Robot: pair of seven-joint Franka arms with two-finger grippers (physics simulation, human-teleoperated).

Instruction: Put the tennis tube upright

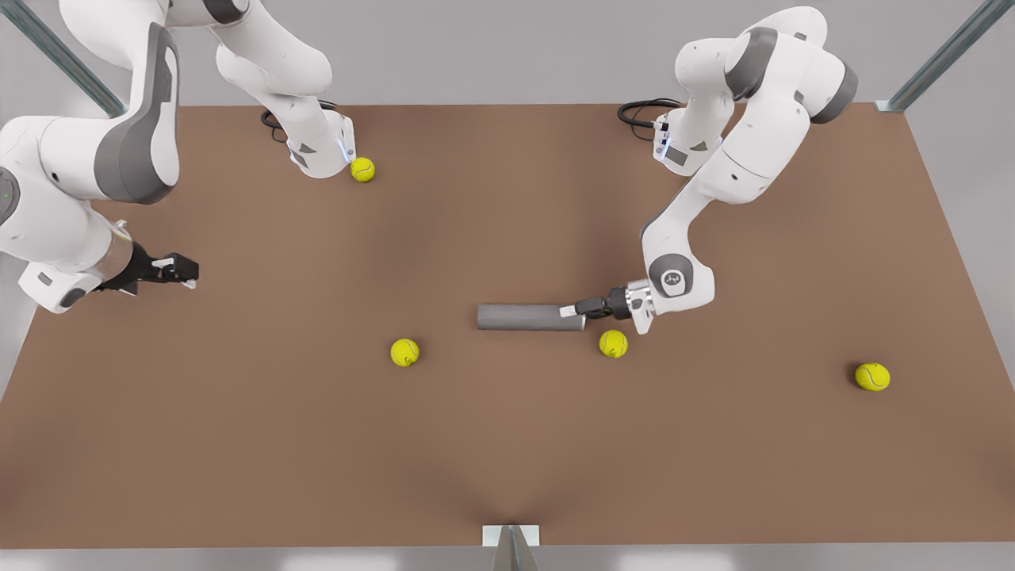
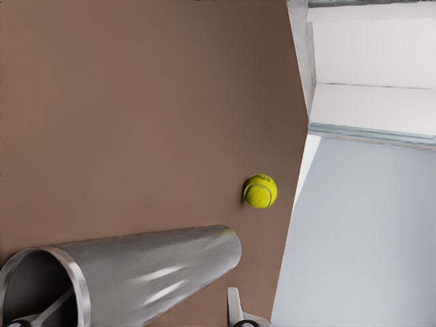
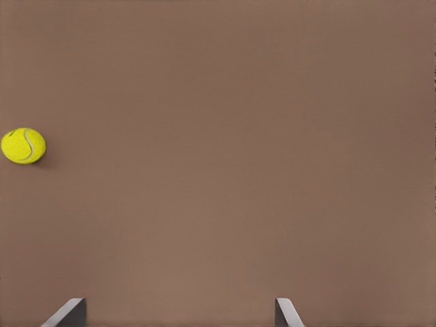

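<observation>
**A:** Tennis tube (image 1: pixel 530 317), where is it lying?

**B:** Flat on its side near the middle of the table (image 1: pixel 507 476), with its long axis running across the front view. Going from that view's left: the right gripper (image 1: pixel 186 271) waits by the table's edge, well apart from the tube. Its fingers are spread wide over bare tabletop and hold nothing. Next comes a tennis ball (image 1: pixel 404 352), near the tube's far end but not touching it. Then the tube itself, then the left gripper (image 1: pixel 572 311) at the tube's open end.

**A:** Has it got a grip?

**B:** Not that I can see. In the left wrist view the fingers stand well apart. One finger (image 2: pixel 235 310) is outside the wall, and the other seems to sit within the mouth, so they straddle the rim rather than pinch it.

**A:** How will it handle?

**B:** I judge it stiff, light and hollow, with a smooth metallic skin that could slip or roll. Pinching the wall at the rim looks sensible, because lifting that end should pivot the tube onto its far end.

**A:** Hazards?

**B:** A second ball (image 1: pixel 613 343) lies just beside the left gripper.
</observation>
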